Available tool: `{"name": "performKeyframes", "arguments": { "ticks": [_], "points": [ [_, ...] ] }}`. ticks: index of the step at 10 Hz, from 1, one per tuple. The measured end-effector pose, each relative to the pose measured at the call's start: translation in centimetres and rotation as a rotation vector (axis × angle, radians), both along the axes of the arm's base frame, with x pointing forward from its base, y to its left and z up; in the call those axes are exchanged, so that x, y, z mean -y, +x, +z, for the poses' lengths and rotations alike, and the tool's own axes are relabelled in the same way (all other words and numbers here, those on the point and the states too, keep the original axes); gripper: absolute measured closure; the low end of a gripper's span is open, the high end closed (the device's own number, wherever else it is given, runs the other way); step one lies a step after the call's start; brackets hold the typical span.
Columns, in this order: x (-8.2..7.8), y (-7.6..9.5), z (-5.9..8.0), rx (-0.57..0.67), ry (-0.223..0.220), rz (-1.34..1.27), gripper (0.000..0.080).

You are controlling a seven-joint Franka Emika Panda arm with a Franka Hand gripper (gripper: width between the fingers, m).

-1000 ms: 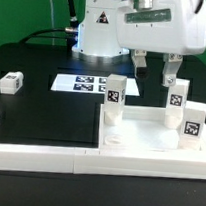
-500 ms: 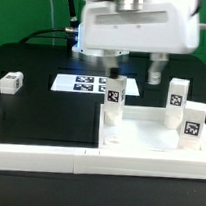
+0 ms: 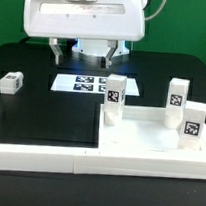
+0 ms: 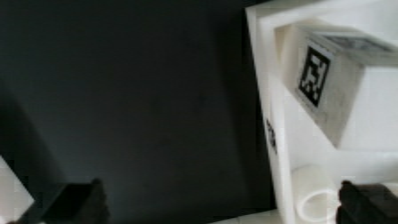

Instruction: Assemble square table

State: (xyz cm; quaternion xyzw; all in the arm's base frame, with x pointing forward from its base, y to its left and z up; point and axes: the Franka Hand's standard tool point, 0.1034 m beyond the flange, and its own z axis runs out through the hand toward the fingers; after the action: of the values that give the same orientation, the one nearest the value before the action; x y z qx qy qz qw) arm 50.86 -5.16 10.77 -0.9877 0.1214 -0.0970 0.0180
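My fingers [image 3: 87, 53] stand wide apart and hold nothing, hanging above the black worktop by the tray's left edge, clear of the parts. The white plastic square tray-like table top [image 3: 148, 145] lies on the black worktop [image 3: 40, 116], sockets up, so legs can drop in. Three short white tagged block legs [image 3: 114, 98] stand upright in its corners. A fourth leg [image 3: 10, 81] lies loose, well apart at the exterior view's left, likely my next pick.

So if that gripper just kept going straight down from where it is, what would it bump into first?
Probably the tray's left edge or the bare black table beside it. The open gripper hangs above that spot, though depth is hard to judge.
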Motion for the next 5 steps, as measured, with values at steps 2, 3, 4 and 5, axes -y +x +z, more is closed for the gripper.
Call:
{"name": "performKeyframes", "arguments": {
  "ticks": [2,3,4,5],
  "points": [
    [-0.2,-0.2,-0.1,-0.019,0.014,-0.011,0.0150],
    [0.1,-0.2,-0.2,-0.015,0.007,-0.005,0.0150],
    [0.7,-0.6,-0.8,-0.027,-0.001,0.004,0.0150],
    [1.3,-2.6,-1.5,-0.113,0.041,0.032,0.0150]
  ]
}}
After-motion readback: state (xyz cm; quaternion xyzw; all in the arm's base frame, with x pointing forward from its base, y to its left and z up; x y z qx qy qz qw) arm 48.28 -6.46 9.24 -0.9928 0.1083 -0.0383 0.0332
